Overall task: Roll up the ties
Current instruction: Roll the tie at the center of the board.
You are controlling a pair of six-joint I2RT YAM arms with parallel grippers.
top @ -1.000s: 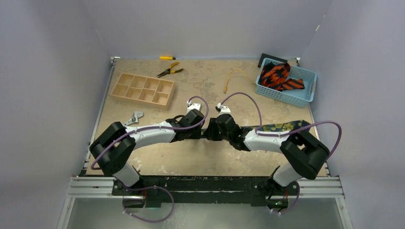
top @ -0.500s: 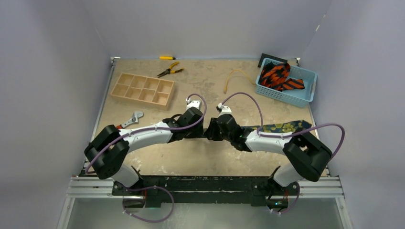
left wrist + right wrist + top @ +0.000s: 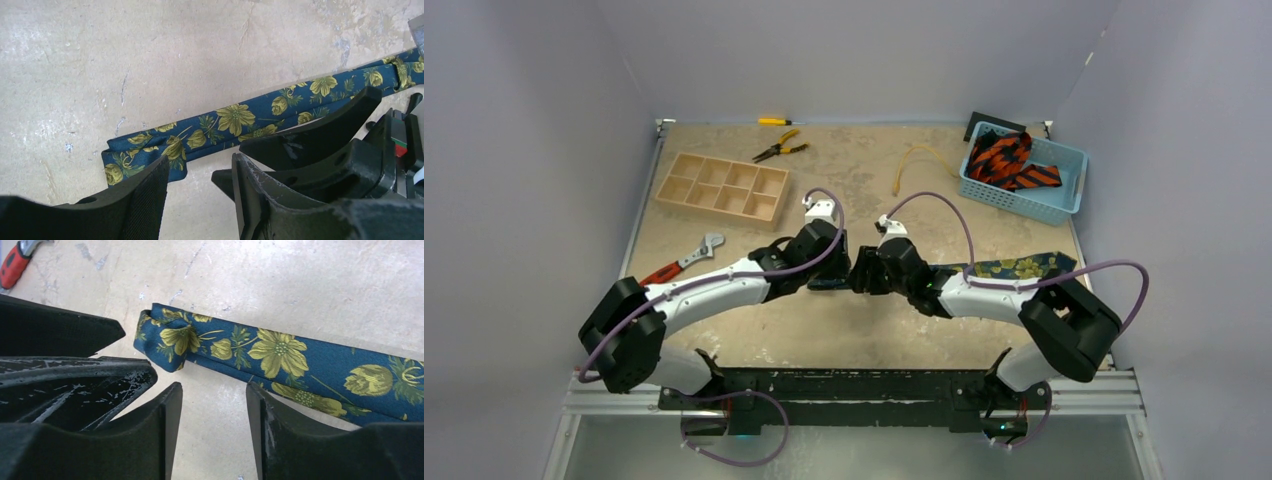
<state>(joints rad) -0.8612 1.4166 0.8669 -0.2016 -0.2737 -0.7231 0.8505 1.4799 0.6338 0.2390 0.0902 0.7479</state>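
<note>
Between pale walls [image 3: 864,60], the left gripper [image 3: 200,200] and right gripper [image 3: 214,432] are hovering, fingers released and empty, over the scuffed beige worktop [image 3: 844,332], the navy tie [image 3: 280,355] lying from its middle to its right edge.

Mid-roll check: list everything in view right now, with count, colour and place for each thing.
navy tie: one, navy with yellow flowers, flat across table's near right, one end folded over
striped ties: count unclear, orange and black, in basket
basket: one, light blue, far right
cord: one, yellow, left of basket
compartment tray: one, wooden, far left
pliers: one, yellow handles, behind tray
small tool: one, yellow handle, far edge
wrench: one, red handle, left side
table: one, beige
left gripper: one, black, open, by folded end
right gripper: one, black, open, by folded end
</note>
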